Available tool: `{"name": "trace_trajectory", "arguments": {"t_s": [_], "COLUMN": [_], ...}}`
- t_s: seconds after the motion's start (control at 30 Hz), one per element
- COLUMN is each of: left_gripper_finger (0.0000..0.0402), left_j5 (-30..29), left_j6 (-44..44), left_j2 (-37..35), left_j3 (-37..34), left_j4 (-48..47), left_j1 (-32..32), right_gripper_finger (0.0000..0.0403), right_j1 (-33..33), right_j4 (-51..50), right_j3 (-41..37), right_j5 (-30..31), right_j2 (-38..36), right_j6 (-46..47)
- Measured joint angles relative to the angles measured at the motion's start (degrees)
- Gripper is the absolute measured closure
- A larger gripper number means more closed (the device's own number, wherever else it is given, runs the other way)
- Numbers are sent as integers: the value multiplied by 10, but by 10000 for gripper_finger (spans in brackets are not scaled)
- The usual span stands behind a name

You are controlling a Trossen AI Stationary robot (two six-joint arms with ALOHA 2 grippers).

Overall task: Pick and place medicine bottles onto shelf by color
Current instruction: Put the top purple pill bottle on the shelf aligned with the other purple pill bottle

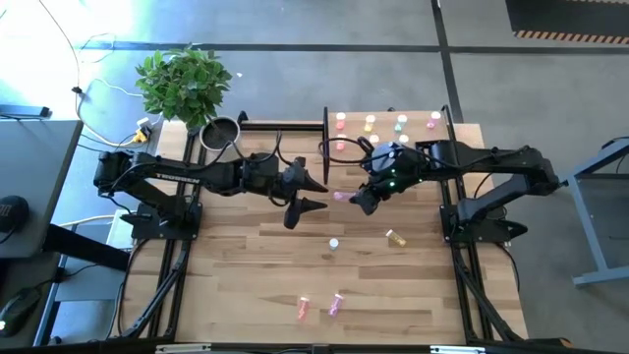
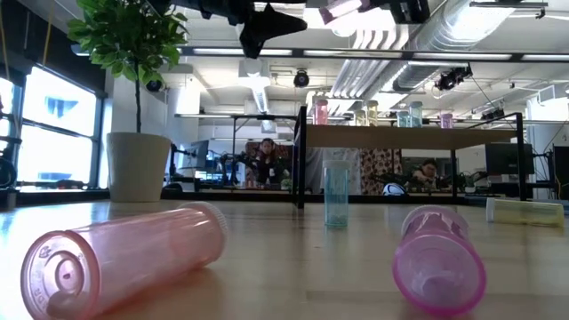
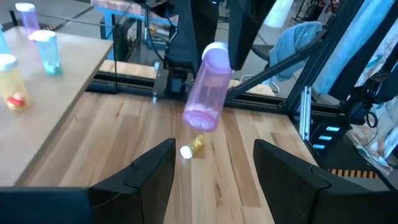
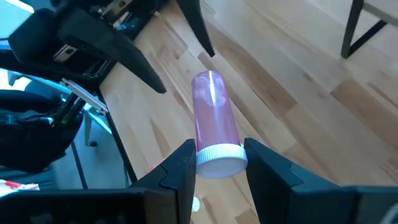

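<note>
1. Medicine bottles first: the one that matters is a magenta bottle clamped at its white-capped end by the right gripper, up off the counter. Its long axis runs straight out from the fingertips, base end pointing across at the other arm.

2. From above, that same magenta bottle sits between the two arms, just beside the shelf's front-left post. The shelf lies behind the right gripper, so the carry has to swing back toward the board, not further out over the counter.

3. Left gripper hangs in the air close by with its fingers spread and nothing in them. Its wrist camera looks right at the bottle's base, which points down at it on a slant. So the left arm is near too, but the right arm has the hold and is the one next to the shelf.

4. Standing bottles already on the board: a pink one at the left end, a yellow-ish one next, paler ones, then another pinkish one at the right end. I can't really tell which spot matches magenta from this far up, probably one of the two ends.

5. Still down on the counter: a yellow bottle, a small pale one and two pink-ish ones near the front edge, all well apart from both grippers.
</note>
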Motion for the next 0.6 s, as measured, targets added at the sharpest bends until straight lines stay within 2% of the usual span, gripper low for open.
{"name": "trace_trajectory", "arguments": {"t_s": [0.4, 0.6], "left_gripper_finger": [194, 194], "left_j5": [0, 48], "left_j6": [0, 0], "left_j2": [0, 0], "left_j3": [0, 0], "left_j4": [7, -9], "left_j1": [0, 0], "right_gripper_finger": [289, 289], "right_j1": [0, 0], "right_j4": [61, 84], "right_j3": [0, 0], "right_j5": [-40, -50], "right_j2": [48, 57], "right_j6": [-11, -11]}}
